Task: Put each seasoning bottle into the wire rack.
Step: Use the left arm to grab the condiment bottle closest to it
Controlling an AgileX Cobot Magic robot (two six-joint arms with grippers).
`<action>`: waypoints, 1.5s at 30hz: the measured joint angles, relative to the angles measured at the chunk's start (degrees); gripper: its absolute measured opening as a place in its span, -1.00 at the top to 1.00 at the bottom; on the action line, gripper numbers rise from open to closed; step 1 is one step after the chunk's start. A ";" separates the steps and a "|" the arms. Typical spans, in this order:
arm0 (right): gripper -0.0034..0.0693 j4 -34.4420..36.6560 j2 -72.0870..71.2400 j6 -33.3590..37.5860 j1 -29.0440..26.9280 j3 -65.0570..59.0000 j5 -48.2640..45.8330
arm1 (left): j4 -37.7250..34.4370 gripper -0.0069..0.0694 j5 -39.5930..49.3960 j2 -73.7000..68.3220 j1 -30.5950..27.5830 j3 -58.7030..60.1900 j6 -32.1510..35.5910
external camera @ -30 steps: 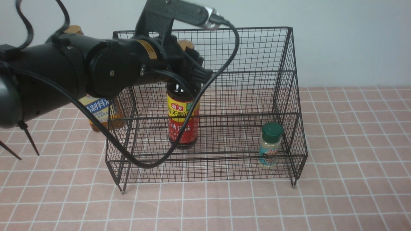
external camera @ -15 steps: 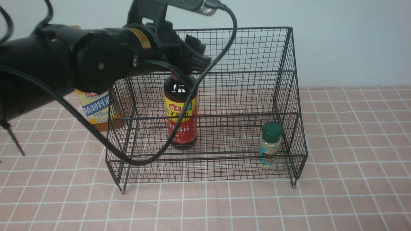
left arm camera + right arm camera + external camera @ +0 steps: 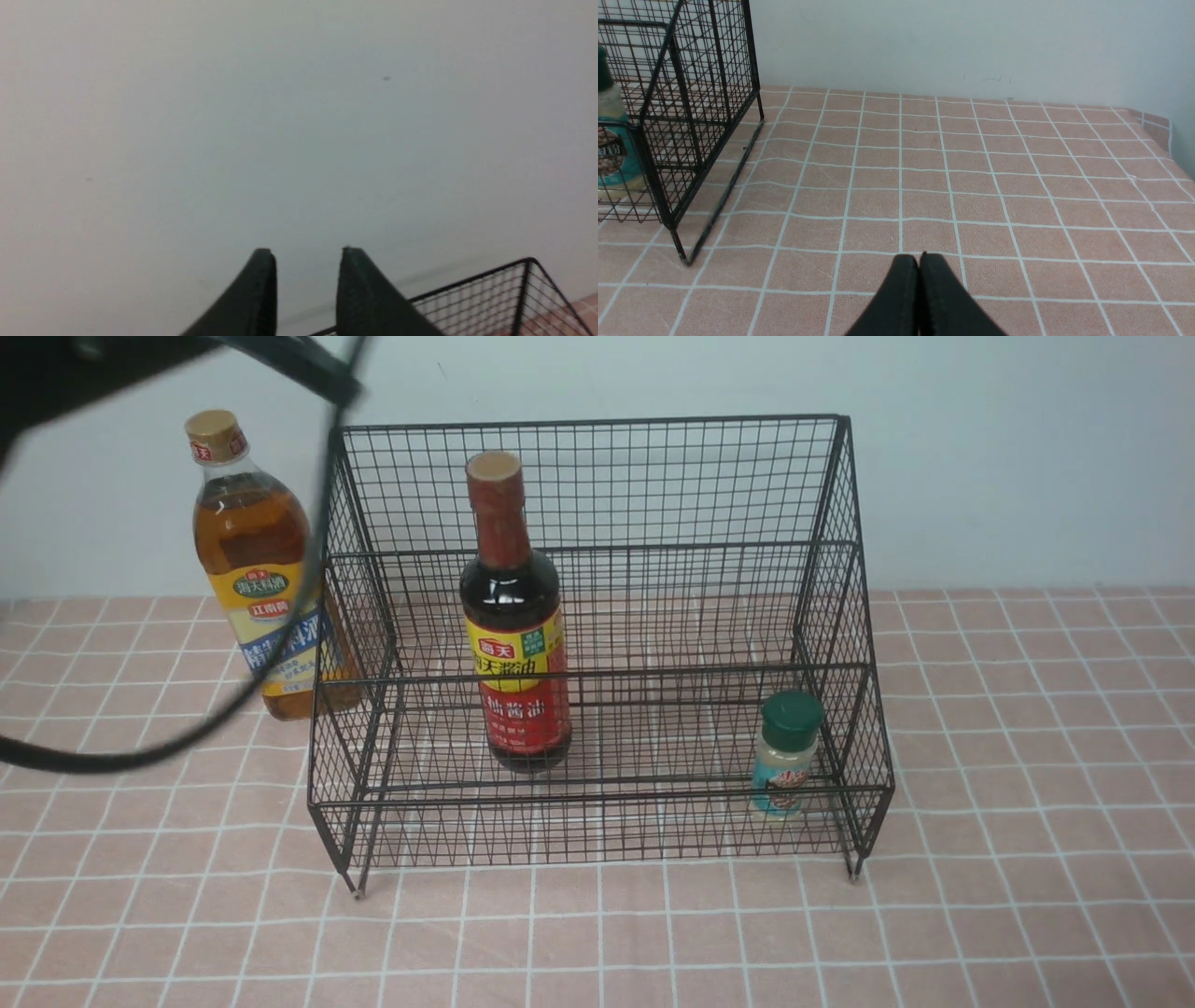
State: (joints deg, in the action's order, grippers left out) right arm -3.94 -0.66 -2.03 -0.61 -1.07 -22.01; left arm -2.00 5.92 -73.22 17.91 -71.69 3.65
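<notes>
One wide black wire rack (image 3: 597, 671) stands on the checked cloth (image 3: 1008, 756), with two seasoning bottles inside. Outside it, just beside its left end, is the tall amber bottle (image 3: 252, 527), partly seen through the side mesh. The dark soy bottle (image 3: 511, 593) is in the rack, left of the middle, its neck tipped to the left. Smallest, the green-capped shaker (image 3: 787, 747) sits inside near the right end.

The amber bottle's label has 海天料酒 on a green oval, 江南 on red and a blue band below, partly covered by the cable (image 3: 215, 709). The soy bottle's label shows 海天 over 酱油 on yellow, with 酱油 again on red. The shaker's teal writing is too small to read.

A second ago the left arm (image 3: 84, 392) covered the soy bottle's neck; it has since drawn away up and left, and the neck leans further left.

The left gripper (image 3: 306, 252) has its jaws a little apart, nothing between them. The right gripper (image 3: 919, 256) is closed, tips together, holding nothing.
</notes>
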 joint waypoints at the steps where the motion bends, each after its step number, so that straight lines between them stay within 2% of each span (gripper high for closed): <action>1: 0.94 0.00 0.00 0.00 0.00 0.00 0.00 | 0.00 0.67 1.34 0.36 -2.24 0.00 0.00; 4: 0.94 0.00 0.00 0.00 0.00 0.00 0.00 | 0.00 0.81 6.01 0.62 -7.86 -0.04 0.00; 7: 0.94 0.00 0.00 -0.05 0.00 0.00 0.00 | -0.69 0.84 9.68 0.62 -12.88 0.01 -0.27; 10: 0.94 0.00 0.00 -0.05 0.00 0.00 0.00 | -3.34 0.84 10.11 0.62 -15.92 0.01 -1.26; 13: 0.94 0.00 0.00 -0.05 0.00 0.00 0.00 | -4.73 0.82 6.08 -0.01 -16.54 0.01 -1.09; 17: 0.94 0.00 0.00 -0.05 0.00 0.00 0.00 | -4.73 0.63 0.67 -2.24 -16.54 0.01 -1.09; 22: 0.94 0.00 0.00 -0.05 0.00 0.00 0.00 | -4.73 0.21 -6.69 -5.86 -16.55 0.01 -1.09; 23: 0.94 0.00 0.00 -0.05 0.00 0.00 0.00 | -4.73 0.19 -6.69 -5.86 -16.55 0.01 -1.09; 25: 0.94 0.00 0.00 -0.05 0.00 0.00 0.00 | -4.73 -0.08 -9.17 -8.31 -16.55 0.01 -1.09; 29: 0.94 0.00 0.00 -0.05 0.00 0.00 0.00 | -4.73 -0.49 -9.38 -12.46 -16.55 0.01 -1.09; 30: 0.94 0.00 0.00 -0.05 0.00 0.00 0.00 | -4.73 -0.50 -9.33 -12.46 -16.55 0.01 -1.09; 33: 0.94 0.00 0.00 -0.05 0.00 0.00 0.00 | -4.73 -0.72 -9.03 -16.08 -16.55 0.01 -1.09; 45: 0.94 0.00 0.00 -0.05 0.00 0.00 0.00 | -4.73 -0.76 -9.03 -23.40 -16.55 0.01 -0.38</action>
State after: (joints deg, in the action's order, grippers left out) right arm -3.94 -0.66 -2.08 -0.61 -1.07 -22.01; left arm -6.73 -3.11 -96.62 1.36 -71.68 3.27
